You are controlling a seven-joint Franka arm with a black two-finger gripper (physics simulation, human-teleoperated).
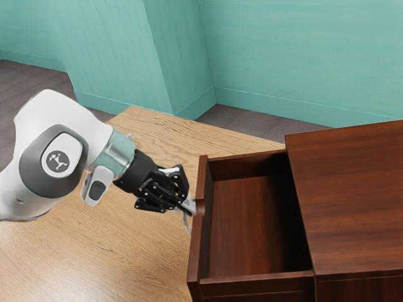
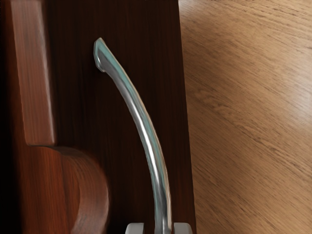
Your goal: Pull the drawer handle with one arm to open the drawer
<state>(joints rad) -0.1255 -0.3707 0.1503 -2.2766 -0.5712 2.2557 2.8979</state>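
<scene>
Clamped on the drawer handle (image 1: 186,221), the black gripper (image 1: 187,212) sits at the drawer's front panel, its fingers pinching the curved metal bar from both sides. In the wrist view the drawer handle (image 2: 146,131) arcs across the dark wood front and runs down between two pale fingertips (image 2: 134,228). The drawer (image 1: 252,226) stands pulled well out of the dark wooden cabinet (image 1: 352,201) toward the exterior view's left, its inside bare. The white arm (image 1: 56,157) reaches in from that left side over the light wooden table (image 1: 94,258).
</scene>
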